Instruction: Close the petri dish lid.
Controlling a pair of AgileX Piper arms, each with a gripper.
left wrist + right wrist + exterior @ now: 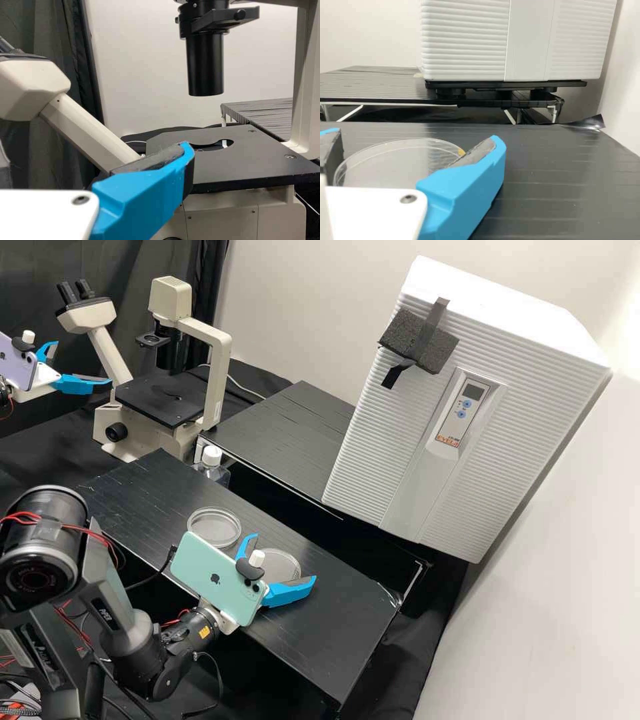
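Cabinet (pixel 507 440) showing ribbed, softly glossy, plastic-looking shell. Foam block (pixel 417 340) on cabinet's front looking rough, matt. Worktop (pixel 347 627) below cabinet wearing smooth black sheeting, glossing in streaks. Clear dishes (pixel 213 523) on worktop looking smooth, glossy. Right claw (pixel 284 558) below cabinet showing smooth blue plastic, pads (pixel 479 152) looking rough, matt. Curtain (pixel 133 260) left of cabinet hanging as matt cloth.
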